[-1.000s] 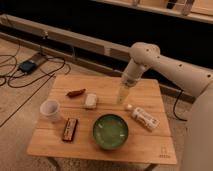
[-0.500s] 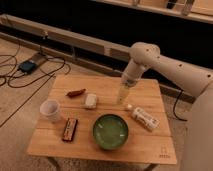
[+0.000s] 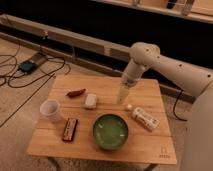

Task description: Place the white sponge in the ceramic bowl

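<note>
Nothing visibly moved, claw [image 3: 121, 100] same spot right of white sponge [image 3: 90, 101]

Reaches in from the right edge of the frame with a white arm [image 3: 172, 67], bends at a rounded joint above centre-right, and hangs the gripper [image 3: 121, 96] pointing downward near frame centre.

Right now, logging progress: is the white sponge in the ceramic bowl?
Out. The white sponge lies on the table, apart from the ceramic bowl; the gripper hangs above mid-table.
</note>
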{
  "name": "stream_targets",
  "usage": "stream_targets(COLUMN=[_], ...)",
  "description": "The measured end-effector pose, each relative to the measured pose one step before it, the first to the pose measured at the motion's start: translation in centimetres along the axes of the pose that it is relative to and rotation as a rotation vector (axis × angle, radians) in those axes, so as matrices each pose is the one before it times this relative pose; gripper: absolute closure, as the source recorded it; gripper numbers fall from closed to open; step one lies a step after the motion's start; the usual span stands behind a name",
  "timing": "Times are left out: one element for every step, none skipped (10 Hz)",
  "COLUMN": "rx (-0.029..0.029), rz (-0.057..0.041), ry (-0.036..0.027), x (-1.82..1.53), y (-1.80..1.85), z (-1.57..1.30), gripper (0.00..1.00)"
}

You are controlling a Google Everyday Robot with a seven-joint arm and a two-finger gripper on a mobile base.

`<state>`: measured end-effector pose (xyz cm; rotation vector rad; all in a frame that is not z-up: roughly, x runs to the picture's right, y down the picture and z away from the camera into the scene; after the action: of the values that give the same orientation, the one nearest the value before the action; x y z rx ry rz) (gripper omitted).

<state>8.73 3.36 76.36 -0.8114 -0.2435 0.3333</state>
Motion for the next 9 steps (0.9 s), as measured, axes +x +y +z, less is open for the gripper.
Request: stream_targets(rx=[-0.00004, 0.00002, 0.00001, 0.00004, 0.00225, 0.01201, 0.02132, 0.03077, 0.06016], rz=[-0.00003, -0.00001, -0.00001, -0.00005, -0.00149, -0.01387, -0.04632, -0.0562, -0.10092], ry=[0.00001, 0.00002, 0.00001, 0.00001, 0.00049, 0.01332, 0.02368, 0.02661, 0.03891], x=[0.002, 0.0, 0.001, -0.003, -0.066, -0.054, -0.769, -0.946, -2.004], y=[0.001, 0.0, 0.0, -0.002, -0.081, -0.402, -0.671, -0.93, -1.758], z=[0.003, -0.003, 0.001, 0.001, -0.03, 0.097, 0.463, 0.54, 0.955], gripper=[0.2, 0.2, 0.2, 0.2, 0.2, 0.2, 0.2, 0.2, 0.2])
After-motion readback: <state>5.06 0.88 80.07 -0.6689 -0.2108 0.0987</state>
